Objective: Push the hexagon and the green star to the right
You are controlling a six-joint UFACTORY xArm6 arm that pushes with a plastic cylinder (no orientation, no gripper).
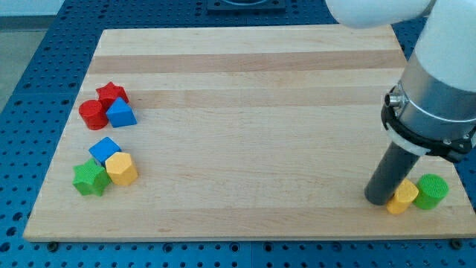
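Note:
The yellow hexagon (121,169) sits near the board's lower left. The green star (91,179) touches its left side. A blue cube (105,150) touches both from above. My tip (380,202) is at the lower end of the dark rod, far off at the view's lower right. It rests on the board just left of a small yellow block (403,196), far from the hexagon and the star.
A red star (111,93), a red cylinder (93,114) and a blue triangular block (120,113) cluster at the upper left. A green cylinder (431,191) stands right of the small yellow block, near the wooden board's (245,74) right edge.

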